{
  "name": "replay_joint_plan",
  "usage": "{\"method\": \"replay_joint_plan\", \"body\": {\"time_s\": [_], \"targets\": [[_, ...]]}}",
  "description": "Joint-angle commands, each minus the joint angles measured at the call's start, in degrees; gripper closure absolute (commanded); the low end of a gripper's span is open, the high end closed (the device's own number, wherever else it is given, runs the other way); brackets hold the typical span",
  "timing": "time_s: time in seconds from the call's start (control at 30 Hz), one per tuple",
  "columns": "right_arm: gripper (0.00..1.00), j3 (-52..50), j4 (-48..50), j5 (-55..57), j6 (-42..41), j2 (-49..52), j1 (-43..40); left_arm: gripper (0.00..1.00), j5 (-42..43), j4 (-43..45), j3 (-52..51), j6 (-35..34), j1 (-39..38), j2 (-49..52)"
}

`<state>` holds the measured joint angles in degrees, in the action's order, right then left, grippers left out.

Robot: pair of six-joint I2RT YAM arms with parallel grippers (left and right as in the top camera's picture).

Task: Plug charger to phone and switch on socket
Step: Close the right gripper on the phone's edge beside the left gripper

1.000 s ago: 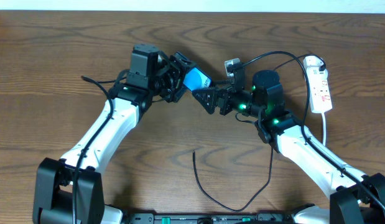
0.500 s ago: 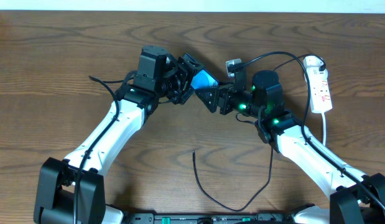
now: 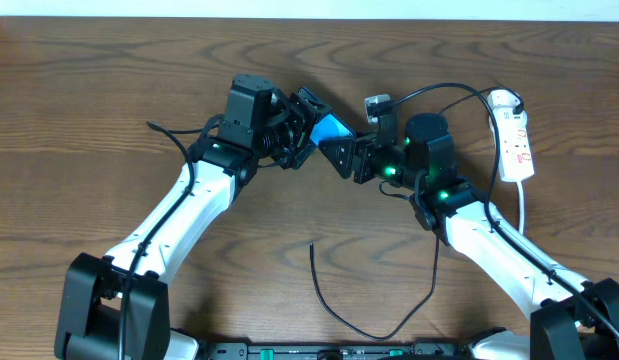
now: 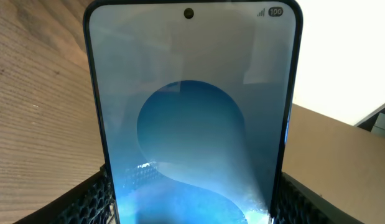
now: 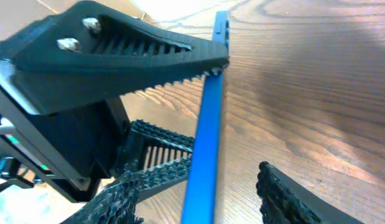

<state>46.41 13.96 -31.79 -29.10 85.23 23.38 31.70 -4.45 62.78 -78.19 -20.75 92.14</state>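
The phone [image 3: 332, 127] is held off the table, my left gripper [image 3: 307, 128] shut on its two long edges. In the left wrist view the phone [image 4: 192, 118] fills the frame, its blue screen facing the camera, with a finger [image 4: 86, 199] against each side. My right gripper [image 3: 342, 153] stands open around the phone's free end. In the right wrist view the phone [image 5: 208, 130] is edge-on between the right fingers [image 5: 276, 193], with a gap on each side. The charger [image 3: 374, 327] lies in a loose loop near the front, its tip [image 3: 312, 244] free. The socket [image 3: 515, 138] lies at the far right.
The socket's white cord [image 3: 522, 210] runs toward the front beside my right arm. A black wire [image 3: 439, 88] arcs above the right wrist toward the socket. Bare wooden table [image 3: 109, 110] stretches to the left and across the front middle.
My left arm has carried the phone to the right, up to the right gripper. The right jaws have narrowed around the phone's end.
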Motion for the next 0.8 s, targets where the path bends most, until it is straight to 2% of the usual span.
{"method": "replay_joint_plan", "body": {"time_s": [0.0,0.77], "targets": [[0.41,1.07,-0.96,1.73,0.20,0.04,0.35,0.93,0.20,0.72,0.44,-0.37,-0.20,-1.49],[0.43,1.07,-1.09,1.70,0.22,0.04,0.35,0.93,-0.50,0.70,0.44,-0.37,-1.57,-1.49]]}}
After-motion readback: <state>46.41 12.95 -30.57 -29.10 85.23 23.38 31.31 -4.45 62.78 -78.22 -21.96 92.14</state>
